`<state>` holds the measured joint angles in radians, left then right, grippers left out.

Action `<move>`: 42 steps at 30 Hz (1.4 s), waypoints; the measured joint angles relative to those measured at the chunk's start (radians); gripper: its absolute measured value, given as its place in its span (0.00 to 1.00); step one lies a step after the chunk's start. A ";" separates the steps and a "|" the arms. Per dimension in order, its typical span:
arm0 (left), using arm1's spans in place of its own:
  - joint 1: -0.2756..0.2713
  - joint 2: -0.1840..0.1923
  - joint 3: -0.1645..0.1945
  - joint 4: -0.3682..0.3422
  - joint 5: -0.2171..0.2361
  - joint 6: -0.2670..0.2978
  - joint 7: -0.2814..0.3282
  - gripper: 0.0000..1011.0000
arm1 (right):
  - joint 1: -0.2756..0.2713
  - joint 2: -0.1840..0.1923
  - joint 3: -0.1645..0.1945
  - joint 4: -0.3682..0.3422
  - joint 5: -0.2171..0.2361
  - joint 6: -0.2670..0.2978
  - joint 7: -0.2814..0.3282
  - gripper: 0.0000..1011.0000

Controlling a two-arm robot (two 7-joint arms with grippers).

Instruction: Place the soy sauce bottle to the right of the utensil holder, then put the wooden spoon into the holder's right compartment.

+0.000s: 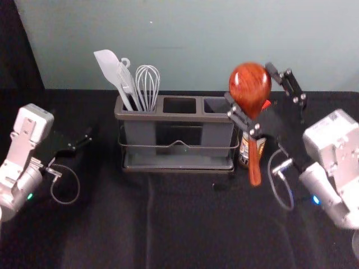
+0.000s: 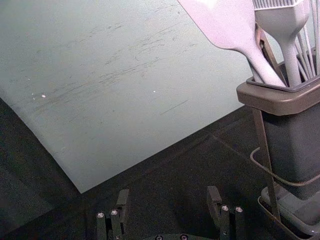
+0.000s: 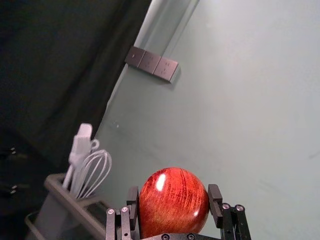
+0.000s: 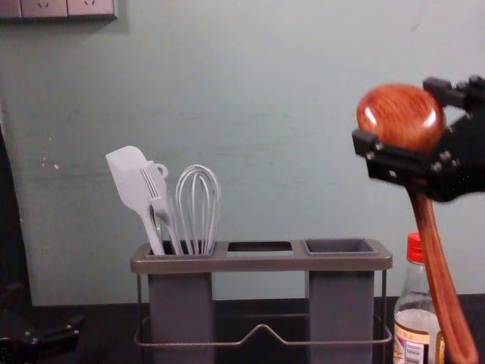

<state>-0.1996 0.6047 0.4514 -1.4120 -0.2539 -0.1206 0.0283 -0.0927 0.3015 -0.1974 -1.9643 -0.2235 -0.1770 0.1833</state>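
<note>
My right gripper (image 1: 255, 92) is shut on the bowl of the wooden spoon (image 1: 249, 87), above and right of the holder's right compartment; the handle points down. In the right wrist view, the spoon's bowl (image 3: 173, 202) sits between the pads of the right gripper (image 3: 173, 205). The soy sauce bottle (image 4: 415, 318) stands just right of the utensil holder (image 4: 261, 262), partly behind the spoon handle. The holder's right compartment (image 4: 340, 246) has nothing in it. My left gripper (image 1: 76, 147) stays parked left of the holder; in its wrist view the left gripper (image 2: 167, 207) is open.
A white spatula (image 4: 130, 182), a brush (image 4: 161, 205) and a whisk (image 4: 198, 208) stand in the holder's left compartment. A pale wall (image 1: 190, 45) rises behind the black-covered table (image 1: 168, 224). A socket strip (image 3: 151, 64) is on the wall.
</note>
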 joint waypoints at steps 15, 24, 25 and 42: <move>0.000 0.000 0.000 0.000 0.000 0.000 0.000 0.99 | 0.342 -0.013 -0.060 0.234 0.059 -0.002 0.086 0.85; 0.000 0.000 0.000 0.000 0.000 0.000 0.000 0.99 | 0.463 -0.039 -0.099 0.374 0.057 -0.077 0.073 0.85; 0.000 0.000 0.000 0.000 0.000 0.000 0.000 0.99 | 0.477 -0.046 -0.104 0.396 0.055 -0.100 0.065 0.85; 0.000 0.000 0.000 0.000 0.000 0.000 0.000 0.99 | 0.495 -0.125 -0.110 0.619 -0.010 -0.431 -0.069 0.85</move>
<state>-0.1995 0.6047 0.4514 -1.4120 -0.2539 -0.1205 0.0283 0.4019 0.1763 -0.3074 -1.3456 -0.2338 -0.6079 0.1146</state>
